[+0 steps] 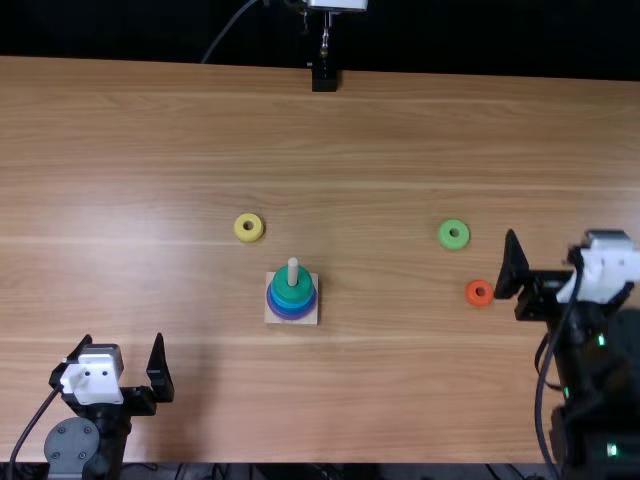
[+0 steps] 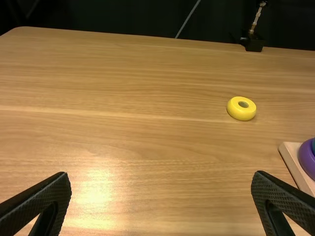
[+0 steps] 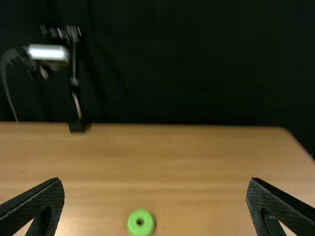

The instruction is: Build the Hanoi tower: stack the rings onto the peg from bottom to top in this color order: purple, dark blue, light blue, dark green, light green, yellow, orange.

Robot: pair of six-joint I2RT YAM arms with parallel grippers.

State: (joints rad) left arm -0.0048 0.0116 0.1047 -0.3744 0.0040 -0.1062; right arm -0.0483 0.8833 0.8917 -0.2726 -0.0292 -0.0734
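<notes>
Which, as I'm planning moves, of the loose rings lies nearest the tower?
The yellow ring, beyond the tower and to its left; the light green ring and the orange ring lie farther off, right.

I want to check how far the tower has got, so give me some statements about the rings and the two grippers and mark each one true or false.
1. The dark green ring is the topmost ring on the peg. True.
2. The yellow ring is on the peg. False: it lies on the table.
3. The right gripper is holding the orange ring. False: its fingers are apart and the ring lies on the table.
4. The left gripper has its fingers apart. True.
5. The light green ring lies closer to the yellow ring than to the orange one. False: it is closer to the orange ring.
</notes>
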